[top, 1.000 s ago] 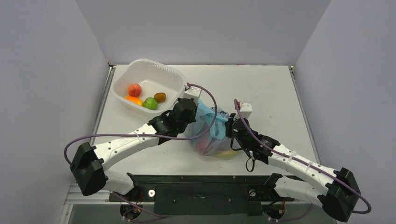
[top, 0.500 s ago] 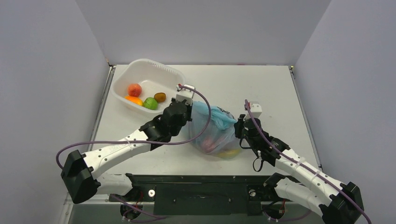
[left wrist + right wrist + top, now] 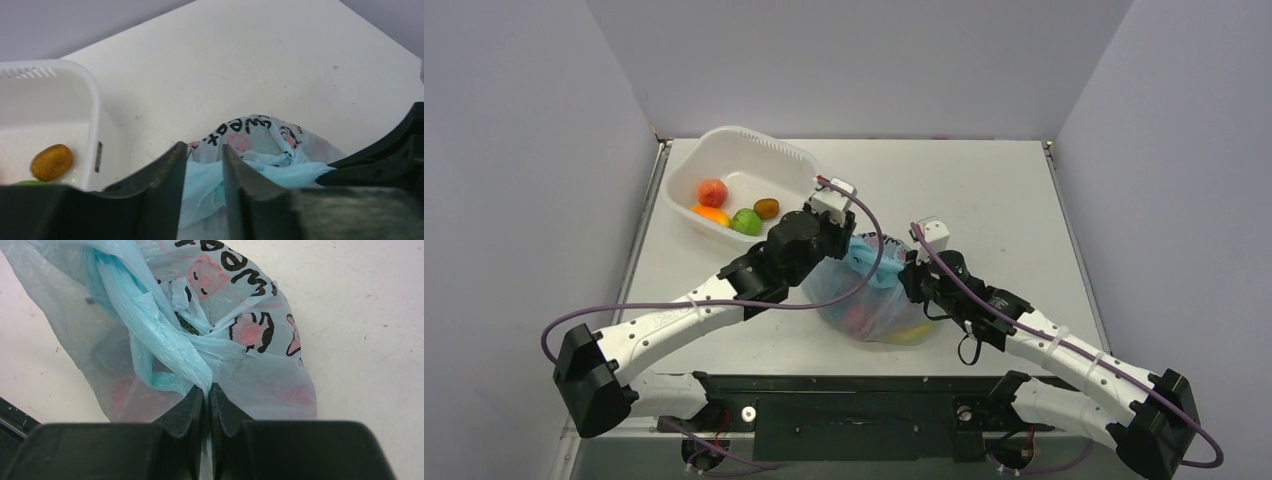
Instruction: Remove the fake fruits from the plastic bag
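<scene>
- The thin, crinkly, translucent light-blue plastic bag (image 3: 874, 300) with pink-and-dark cartoon prints lies on the white table (image 3: 984, 190). It is near the front edge, roughly midway between left and right, and sits between the two arms.
- The glossy plastic fake fruits (image 3: 856, 318) are inside the bag and show only as shapes through the film. The overhead view shows a red mass low on the left and a yellow piece (image 3: 909, 330) low on the right. The right wrist view shows a dark green patch (image 3: 187, 325) under the knotted handles.
- The left claw (image 3: 204, 150) is at the bag's far-left top edge with its fingers partly apart. Light-blue film shows in the gap, but neither finger is seen pressing it, so no hold is evident.
- The right claw (image 3: 206, 390) is at the bag's right side. Its fingers are closed tight together on a twisted strand of the bag's handle film, which runs up from the pinch toward the knot.
- A white rigid plastic tub (image 3: 724, 150) stands at the far left of the table, just beyond the left claw and apart from the bag.
- The tub holds small pieces, including a lime-green piece (image 3: 746, 221) and a brown oval piece (image 3: 51, 161).
</scene>
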`<state>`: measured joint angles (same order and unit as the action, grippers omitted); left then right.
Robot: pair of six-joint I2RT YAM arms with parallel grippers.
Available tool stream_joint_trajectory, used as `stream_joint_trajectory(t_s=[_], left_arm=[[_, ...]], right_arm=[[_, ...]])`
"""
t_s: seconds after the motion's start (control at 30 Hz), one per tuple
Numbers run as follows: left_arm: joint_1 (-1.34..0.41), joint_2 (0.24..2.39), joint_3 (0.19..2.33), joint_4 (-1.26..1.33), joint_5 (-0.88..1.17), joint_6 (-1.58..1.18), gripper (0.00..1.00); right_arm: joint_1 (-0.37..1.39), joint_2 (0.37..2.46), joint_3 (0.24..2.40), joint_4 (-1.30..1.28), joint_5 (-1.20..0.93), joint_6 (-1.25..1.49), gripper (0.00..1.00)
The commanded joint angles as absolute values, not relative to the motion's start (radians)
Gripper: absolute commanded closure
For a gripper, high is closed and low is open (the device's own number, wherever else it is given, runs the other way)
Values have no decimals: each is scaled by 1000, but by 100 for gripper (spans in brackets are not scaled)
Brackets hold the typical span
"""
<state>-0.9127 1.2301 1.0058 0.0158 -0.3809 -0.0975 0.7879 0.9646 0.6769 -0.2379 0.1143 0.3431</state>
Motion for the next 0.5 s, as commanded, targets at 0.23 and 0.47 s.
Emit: stream_joint_trajectory(t_s=[0.23, 0.47], left_arm=[[-910, 1365, 1151, -112, -101, -50, 100], [-912, 1430, 1191, -165, -93, -89, 70]], right_arm=[[800, 950, 715, -218, 125, 310, 95], [798, 914, 697, -232, 162, 302, 95]])
